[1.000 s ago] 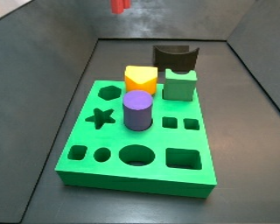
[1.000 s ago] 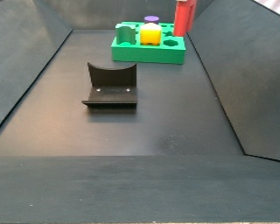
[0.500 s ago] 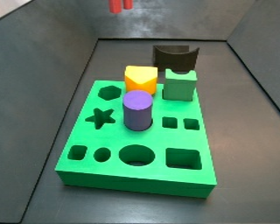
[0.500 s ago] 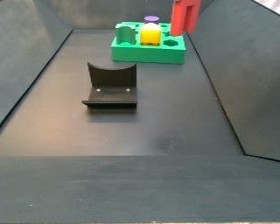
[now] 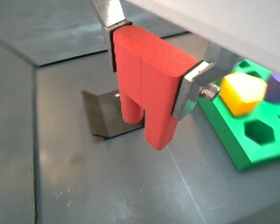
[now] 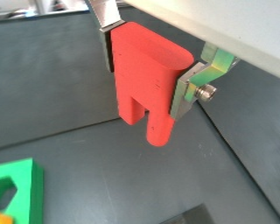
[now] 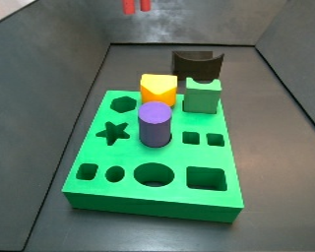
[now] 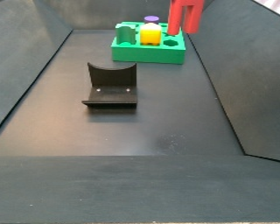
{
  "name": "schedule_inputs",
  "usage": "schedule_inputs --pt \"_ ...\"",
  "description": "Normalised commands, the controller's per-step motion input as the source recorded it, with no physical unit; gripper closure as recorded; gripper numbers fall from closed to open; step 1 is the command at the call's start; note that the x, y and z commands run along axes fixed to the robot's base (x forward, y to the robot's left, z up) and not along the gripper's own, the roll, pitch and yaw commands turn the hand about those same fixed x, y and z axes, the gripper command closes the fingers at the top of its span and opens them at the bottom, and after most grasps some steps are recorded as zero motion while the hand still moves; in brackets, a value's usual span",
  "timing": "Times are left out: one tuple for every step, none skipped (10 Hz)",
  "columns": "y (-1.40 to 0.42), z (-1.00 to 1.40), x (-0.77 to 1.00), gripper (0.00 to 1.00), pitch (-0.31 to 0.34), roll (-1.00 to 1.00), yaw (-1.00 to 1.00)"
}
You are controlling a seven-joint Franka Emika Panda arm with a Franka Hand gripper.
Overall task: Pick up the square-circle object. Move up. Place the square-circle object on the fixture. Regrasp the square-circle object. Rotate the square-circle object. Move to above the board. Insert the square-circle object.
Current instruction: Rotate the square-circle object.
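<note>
Holding the square-circle object [image 5: 152, 86] clamped between the two silver fingers [image 5: 191, 91] of the end effector [image 6: 149, 63]; block hanging lengthwise from the grip, notched end lowermost in both wrist views. Turning in place high above the bench [image 8: 143, 149]: compared with a second ago, red block [image 8: 184, 14] now turned partway round, its place unchanged in both side views. Height appearing roughly unchanged. Fixture [image 8: 109, 86] standing empty, well apart from the board. Judging this as the rotation of the held block; insertion not yet begun. Yellow block [image 7: 157, 89], green cube [image 7: 204, 95] and purple cylinder [image 7: 154, 125] already occupying slots. Which free hole is the target cannot be told from here. Alignment of block over hole needing care next.
</note>
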Motion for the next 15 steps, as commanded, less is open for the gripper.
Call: schedule_inputs --pt "0.01 0.00 0.00 1.00 0.066 -0.08 -1.00" --pt "0.01 0.01 0.00 1.00 0.081 -0.10 -1.00" --pt "0.01 0.01 0.01 1.00 0.099 -0.13 -1.00" --pt "0.01 0.01 0.01 1.00 0.107 -0.14 -0.92" --pt "0.01 0.01 0.01 1.00 0.105 -0.14 -0.59" --pt "0.01 0.01 0.01 1.00 0.103 -0.14 -0.39" --pt "0.01 0.02 0.02 1.00 0.100 -0.14 -0.23" --pt "0.00 -1.00 0.00 1.00 0.098 -0.34 -0.15" --pt "0.00 -1.00 0.01 1.00 0.071 -0.33 -0.10" --pt "0.01 -1.00 0.02 1.00 0.040 -0.30 -0.09" --pt "0.01 -1.00 0.02 1.00 -0.006 -0.23 -0.06" --pt "0.01 -1.00 0.01 1.00 -0.036 -0.19 -0.05" --pt "0.02 -1.00 0.01 1.00 -0.057 -0.17 -0.05" --pt "0.02 -1.00 0.01 1.00 -0.063 -0.17 -0.04" --pt "0.02 -1.00 0.02 1.00 -0.060 -0.17 -0.04"
